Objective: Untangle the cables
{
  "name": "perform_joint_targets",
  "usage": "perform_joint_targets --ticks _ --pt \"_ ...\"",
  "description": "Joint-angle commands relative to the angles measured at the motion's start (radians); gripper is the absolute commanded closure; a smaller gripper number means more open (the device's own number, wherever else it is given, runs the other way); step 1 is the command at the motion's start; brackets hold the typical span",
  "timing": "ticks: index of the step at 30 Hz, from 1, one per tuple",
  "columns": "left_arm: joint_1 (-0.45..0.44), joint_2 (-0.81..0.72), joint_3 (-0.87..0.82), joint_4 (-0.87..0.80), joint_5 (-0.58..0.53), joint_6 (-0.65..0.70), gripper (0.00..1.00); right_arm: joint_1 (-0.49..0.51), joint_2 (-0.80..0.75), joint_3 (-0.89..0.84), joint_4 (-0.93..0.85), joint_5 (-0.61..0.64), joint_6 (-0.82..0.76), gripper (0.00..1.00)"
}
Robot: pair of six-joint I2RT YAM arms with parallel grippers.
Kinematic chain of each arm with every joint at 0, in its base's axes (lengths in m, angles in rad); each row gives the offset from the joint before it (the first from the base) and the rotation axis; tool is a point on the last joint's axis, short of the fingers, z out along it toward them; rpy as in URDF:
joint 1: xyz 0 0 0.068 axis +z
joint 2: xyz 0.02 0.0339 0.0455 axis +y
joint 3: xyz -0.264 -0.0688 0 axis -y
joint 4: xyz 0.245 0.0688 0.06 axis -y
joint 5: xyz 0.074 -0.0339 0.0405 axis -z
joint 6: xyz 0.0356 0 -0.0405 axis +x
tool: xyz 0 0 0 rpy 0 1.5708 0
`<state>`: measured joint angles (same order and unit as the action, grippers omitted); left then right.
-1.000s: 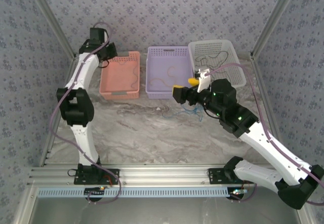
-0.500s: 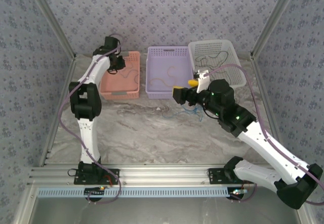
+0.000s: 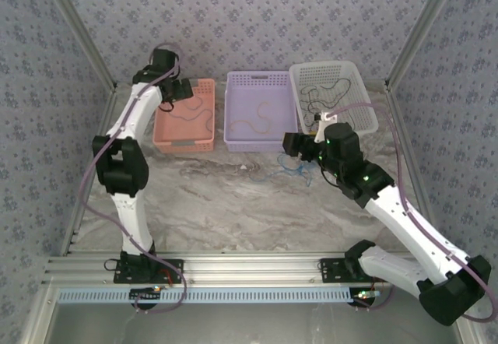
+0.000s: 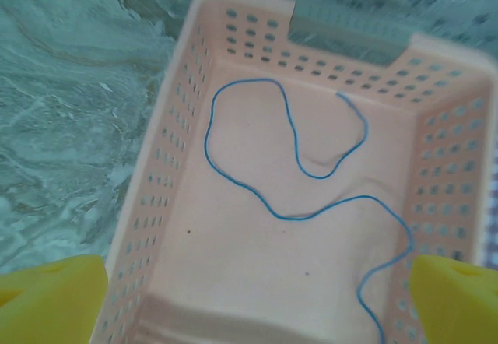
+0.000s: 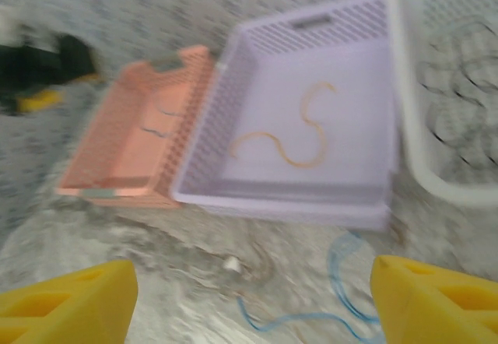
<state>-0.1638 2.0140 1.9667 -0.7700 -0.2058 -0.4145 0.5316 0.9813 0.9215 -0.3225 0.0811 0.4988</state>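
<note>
Tabletop first: hovering high over the grey marbled table (image 3: 233, 212) with the right gripper (image 5: 249, 301), spreading its yellow fingertips (image 5: 66, 301) wide and gripping nothing. Spotting a loose tangle of thin blue cable (image 3: 294, 171) just beyond them, looping on the marble close to the front wall of the perforated purple plastic basket (image 5: 280, 204). Catching a small white bit (image 5: 231, 264) lying beside that tangle, too blurred to tell what it is. Moving on into the purple basket: finding a thin yellowish-tan cable (image 5: 292, 159) curling alone across its floor. Glancing right to the white mesh basket (image 3: 331, 65), seeing a thin black cable (image 3: 336, 89) coiling loosely inside. Farther back on the left, hanging above the pink perforated plastic basket (image 4: 167, 204) with the left gripper (image 4: 253, 305), holding those yellow fingertips (image 4: 50, 297) wide apart too, clasping nothing. Watching a single thin blue cord (image 4: 299, 218) snaking over the pink floor below, running close along the right wall at one end.
</note>
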Motion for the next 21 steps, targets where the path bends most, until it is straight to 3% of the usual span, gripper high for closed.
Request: perform_joint_targets --ticks 1,8,12,15,18,21 --pt "-0.014 -0.102 -0.031 0.006 0.012 -0.049 0.01 -0.059 -0.011 -0.060 -0.131 0.056 0.123 0.23" --pt "-0.128 -0.305 -0.212 0.043 0.035 -0.131 0.11 -0.175 0.034 -0.210 -0.148 0.033 0.158 0.35" --pt "-0.278 -0.422 -0.387 0.132 0.078 -0.184 0.23 -0.170 0.152 -0.247 -0.129 0.020 0.161 0.39" --pt "-0.422 -0.451 -0.499 0.168 0.076 -0.240 0.30 -0.149 0.190 -0.279 -0.077 0.046 0.152 0.36" --pt "-0.541 -0.454 -0.636 0.239 0.075 -0.390 0.32 -0.151 0.224 -0.278 -0.042 0.035 0.139 0.36" --pt "-0.621 -0.441 -0.810 0.403 0.107 -0.643 0.33 -0.151 0.242 -0.278 -0.007 0.012 0.110 0.39"
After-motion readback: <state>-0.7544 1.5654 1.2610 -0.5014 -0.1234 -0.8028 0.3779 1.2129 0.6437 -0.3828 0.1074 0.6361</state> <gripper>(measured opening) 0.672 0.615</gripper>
